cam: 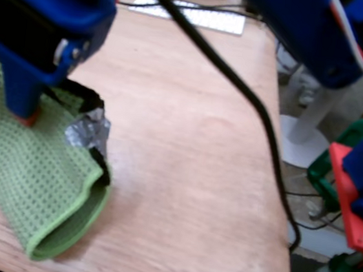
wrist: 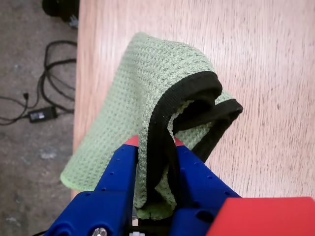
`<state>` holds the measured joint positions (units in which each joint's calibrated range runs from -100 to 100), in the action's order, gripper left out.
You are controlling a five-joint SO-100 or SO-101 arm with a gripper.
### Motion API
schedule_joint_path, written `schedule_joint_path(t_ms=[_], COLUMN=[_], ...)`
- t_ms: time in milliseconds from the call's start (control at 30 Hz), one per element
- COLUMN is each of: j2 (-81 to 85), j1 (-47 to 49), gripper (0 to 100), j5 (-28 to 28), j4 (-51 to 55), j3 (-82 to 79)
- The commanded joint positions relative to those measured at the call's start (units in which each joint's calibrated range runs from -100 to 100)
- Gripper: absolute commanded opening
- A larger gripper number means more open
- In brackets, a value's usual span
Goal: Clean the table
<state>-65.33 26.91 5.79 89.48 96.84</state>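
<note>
A green waffle-weave cloth (cam: 28, 172) with a black hem lies folded at the left of the light-brown wooden table (cam: 187, 143). My blue gripper (cam: 26, 116) with red fingertips stands on it from above. In the wrist view the gripper (wrist: 153, 142) is shut on a fold of the cloth (wrist: 142, 78), with the black hem pinched between the fingers (wrist: 129, 157). The cloth hangs a little over the table's (wrist: 266, 73) left edge. A small grey crumpled bit (cam: 87, 132) sits at the cloth's black hem in the fixed view.
A black cable (cam: 239, 83) hangs in the air over the table, down to its right edge. A white keyboard (cam: 201, 14) lies at the back. A white pedestal base (cam: 305, 136) and red, green and blue parts (cam: 355, 213) stand right of the table. Cables (wrist: 44, 113) lie on the floor.
</note>
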Motion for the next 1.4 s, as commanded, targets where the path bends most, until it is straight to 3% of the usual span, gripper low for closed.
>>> schedule_joint_path(t_ms=[0,200,367,500,767,900,1000,1200,1367], j2=[-2.6,-11.77,-15.72,-15.98,-25.33,-28.07,-28.33,-29.18,-19.49], j1=[-0.52,-7.46,-10.67,-13.04,-40.45,-54.83,-67.86,-97.81,-104.58], gripper=[0,0,0,0,0,0,1,0,0], j5=[0.1,-0.39,0.05,0.05,-0.59,-0.63,-0.78,-7.77,-12.16], j4=[-1.14,-1.39,-12.06,-11.49,-10.91,0.01,2.23,2.31,2.88], j3=[3.16,3.16,3.16,3.16,3.16,3.16,3.16,3.16,3.16])
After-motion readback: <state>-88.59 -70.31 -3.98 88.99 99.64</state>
